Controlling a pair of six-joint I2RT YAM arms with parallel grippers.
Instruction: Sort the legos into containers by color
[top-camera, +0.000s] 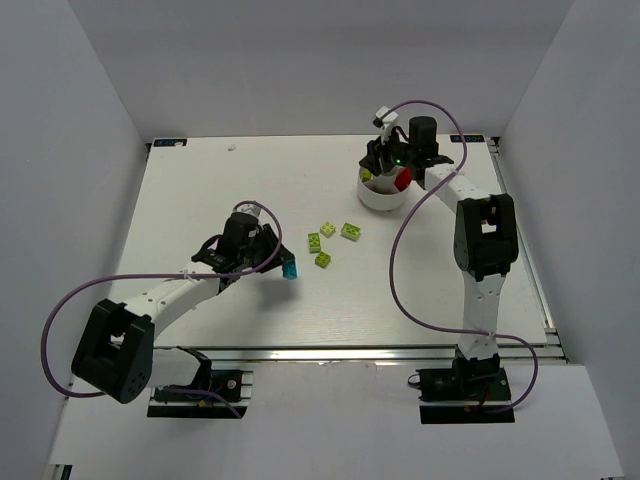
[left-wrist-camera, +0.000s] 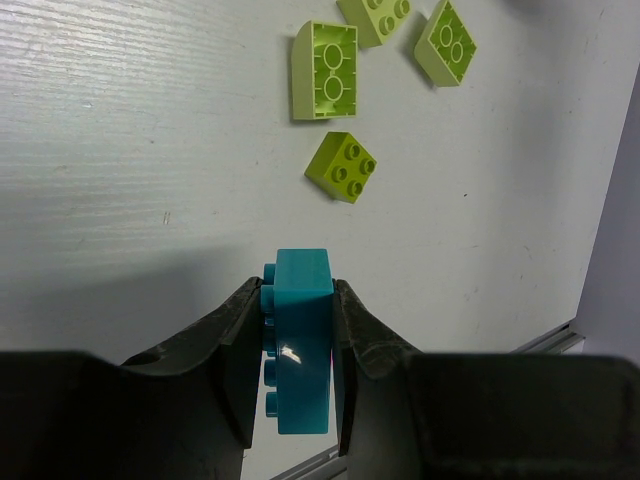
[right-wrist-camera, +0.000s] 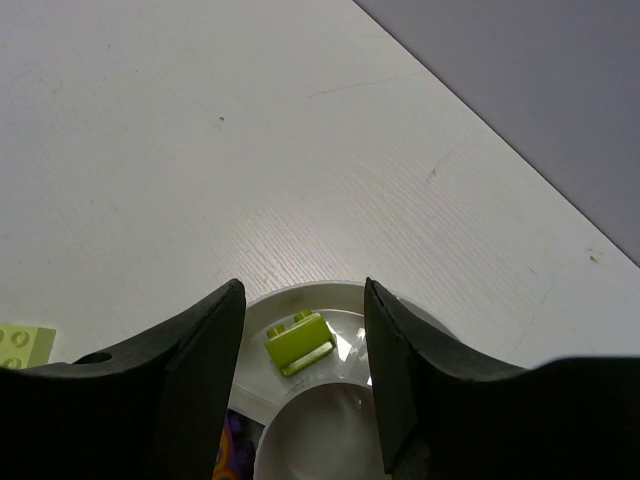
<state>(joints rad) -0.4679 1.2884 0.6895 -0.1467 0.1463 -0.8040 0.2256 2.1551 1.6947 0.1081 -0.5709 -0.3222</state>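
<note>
Hold cyan brick (left-wrist-camera: 300, 345) clamped in left gripper (left-wrist-camera: 298, 288); raise empty, open-jawed right gripper (right-wrist-camera: 300, 305) off upper-right dish (top-camera: 380, 203) before carrying across.

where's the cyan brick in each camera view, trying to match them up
Top external: the cyan brick sits left of table centre, at the left gripper, down-left of the loose lime bricks.
Left wrist: bottom centre, clamped between the fingers, lime bricks above it.
Right wrist: not in it; that view looks down on the white dish.
Shared landmark: the lime bricks, in the top and left wrist views.
</note>
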